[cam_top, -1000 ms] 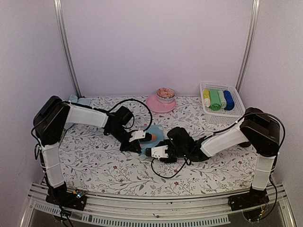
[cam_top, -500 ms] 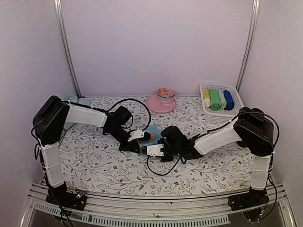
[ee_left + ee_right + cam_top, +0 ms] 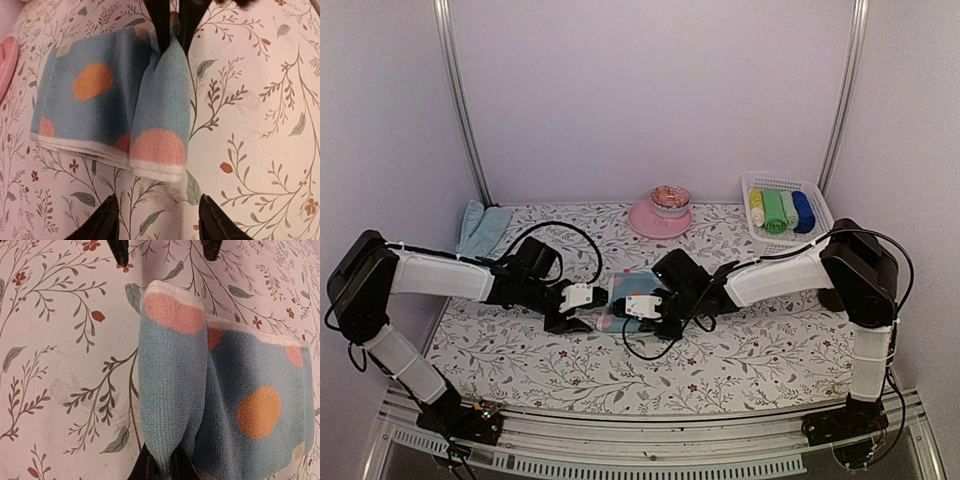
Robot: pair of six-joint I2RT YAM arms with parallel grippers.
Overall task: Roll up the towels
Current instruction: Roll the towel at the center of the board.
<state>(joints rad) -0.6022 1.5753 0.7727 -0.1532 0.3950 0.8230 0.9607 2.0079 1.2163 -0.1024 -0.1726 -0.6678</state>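
At the middle of the tabletop (image 3: 520, 350), between your two arms, lies the dotted blue towel (image 3: 95, 105), folded flat, its white-hemmed end turned toward your left arm. Your right end effector (image 3: 159, 462) is clamped on cloth: its fingers pinch one end of a raised fold (image 3: 162, 100) that runs along the towel's near edge. Your left end effector (image 3: 160, 222) has its jaws apart with nothing between them, and it sits just short of the fold's hemmed end without touching it. The relation to watch is this: the fold's long axis runs left to right across the tabletop, straight along the line joining your two end effectors. The free end therefore lies dead ahead of the left one and roughly centred between its jaws. The flat body of the towel spreads to the far side, toward the pink plate (image 3: 658, 218). As I judge it, the left arm is the one to go in, straight forward onto that hemmed end. With both ends held, the fold can be turned over toward the far side. Another towel (image 3: 480, 225) waits at the back left.
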